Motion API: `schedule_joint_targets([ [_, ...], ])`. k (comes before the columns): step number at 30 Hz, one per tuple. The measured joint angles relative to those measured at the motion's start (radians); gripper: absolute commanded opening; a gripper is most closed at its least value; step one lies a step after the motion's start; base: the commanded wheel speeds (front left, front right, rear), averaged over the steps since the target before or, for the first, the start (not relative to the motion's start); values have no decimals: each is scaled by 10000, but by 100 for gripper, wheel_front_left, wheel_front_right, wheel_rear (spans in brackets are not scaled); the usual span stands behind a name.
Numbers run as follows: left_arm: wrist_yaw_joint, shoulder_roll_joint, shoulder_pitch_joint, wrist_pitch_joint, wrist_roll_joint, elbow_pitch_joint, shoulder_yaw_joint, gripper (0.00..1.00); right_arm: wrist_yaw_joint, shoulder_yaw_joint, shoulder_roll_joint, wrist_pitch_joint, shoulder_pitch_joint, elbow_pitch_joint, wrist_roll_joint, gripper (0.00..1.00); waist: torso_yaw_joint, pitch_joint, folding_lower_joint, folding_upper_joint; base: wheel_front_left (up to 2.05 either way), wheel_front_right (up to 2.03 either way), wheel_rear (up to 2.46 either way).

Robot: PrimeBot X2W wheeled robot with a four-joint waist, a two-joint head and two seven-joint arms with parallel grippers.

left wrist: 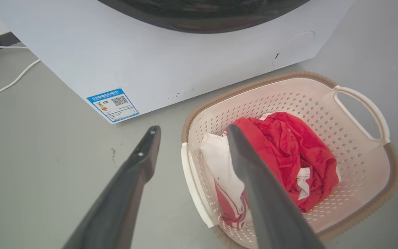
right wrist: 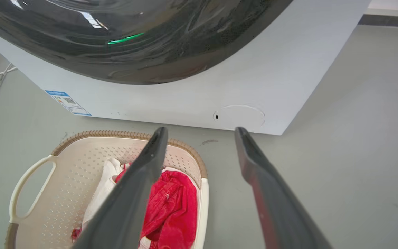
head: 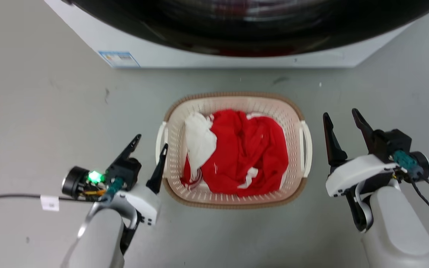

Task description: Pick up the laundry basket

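Grey floor (head: 50, 93), with the washer (head: 199, 59) on the far side of the laundry basket (head: 237, 97). The basket sits flat on the floor between the two arms, with red and white clothes (head: 244, 149) inside. Its long axis runs side to side, with a white handle at each short end: left handle (head: 159, 143), right handle (head: 307, 143). Left gripper (head: 152, 141): jaws spread, inner finger just beside the left handle. In the left wrist view that handle lies between the fingers; height above it unclear. Right gripper (head: 340, 113): jaws spread, off the basket's right end with bare floor between. Left arm is nearer. Judgement: each gripper must move inward onto its own handle, and the right has further to go.
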Motion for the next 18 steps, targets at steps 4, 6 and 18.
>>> schedule_joint_targets([
  [4, -44, 240, -833, 0, -35, 961, -297, 100, 0, -27, -2, 0, -645, 1022, -128, 100, -84, 745, 0, 0, 0, 0, 0],
  [6, -54, 378, -1219, 0, -46, 1440, -495, 100, 0, -42, -6, 13, -957, 1636, -288, 100, -123, 1067, 0, 0, 0, 0, 0],
  [18, -58, 732, -3197, 0, -58, 3584, -1080, 100, 0, 773, -6, 568, -2885, 4278, 86, 100, -258, 2305, 0, 0, 0, 0, 0],
])
